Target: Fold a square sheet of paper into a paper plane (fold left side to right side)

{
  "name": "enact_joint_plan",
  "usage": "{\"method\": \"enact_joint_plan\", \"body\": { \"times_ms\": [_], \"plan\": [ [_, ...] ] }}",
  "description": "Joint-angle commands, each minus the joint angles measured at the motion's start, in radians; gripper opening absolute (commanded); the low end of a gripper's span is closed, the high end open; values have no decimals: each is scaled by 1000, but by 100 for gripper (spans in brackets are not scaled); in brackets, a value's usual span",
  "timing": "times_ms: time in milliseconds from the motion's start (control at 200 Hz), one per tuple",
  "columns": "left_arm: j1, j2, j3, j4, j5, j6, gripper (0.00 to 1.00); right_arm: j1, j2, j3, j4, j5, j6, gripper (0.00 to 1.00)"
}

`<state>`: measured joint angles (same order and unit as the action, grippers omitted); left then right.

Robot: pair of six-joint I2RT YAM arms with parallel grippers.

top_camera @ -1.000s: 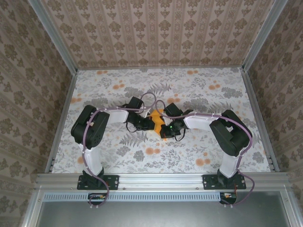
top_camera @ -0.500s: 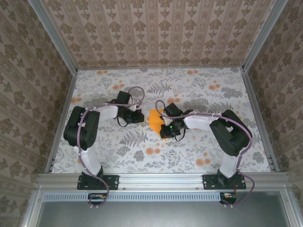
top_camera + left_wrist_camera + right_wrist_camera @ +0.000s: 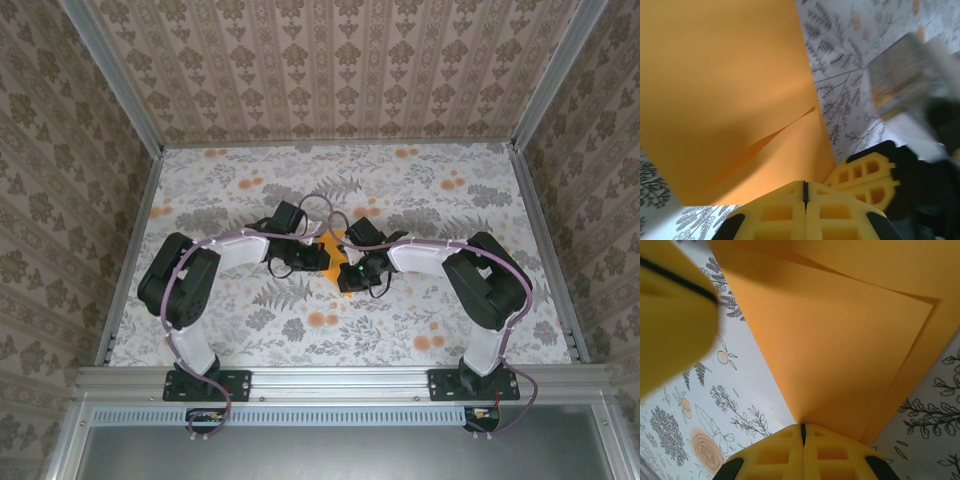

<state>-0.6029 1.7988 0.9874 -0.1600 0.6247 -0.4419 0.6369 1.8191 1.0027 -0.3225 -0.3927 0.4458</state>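
Now orange sheet [image 3: 725, 90] doubled over, layers offset; right claw [image 3: 802, 427] pinching corner; left claw [image 3: 805, 185] pressed together at edge

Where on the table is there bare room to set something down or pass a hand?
Free: the far strip of table along the back wall, and the near-centre patch between the left arm's base and the right arm's base. Crowded: mid-table, where the left fingers and right fingers meet over the square sheet of paper.
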Motion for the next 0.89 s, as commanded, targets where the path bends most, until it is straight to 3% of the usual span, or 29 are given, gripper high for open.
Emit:
{"method": "enact_joint_plan", "body": {
  "times_ms": [0, 425, 890],
  "plan": [
    [-7, 50, 32, 7, 12, -16, 1, 7, 55, -18, -127, 41, -5, 0],
    [-7, 150, 72, -102, -102, 27, 1, 6, 32, -19, -166, 31, -7, 0],
    [8, 164, 70, -105, -126, 42, 0, 6, -67, -105, -204, 41, 17, 0]
  ]
}}
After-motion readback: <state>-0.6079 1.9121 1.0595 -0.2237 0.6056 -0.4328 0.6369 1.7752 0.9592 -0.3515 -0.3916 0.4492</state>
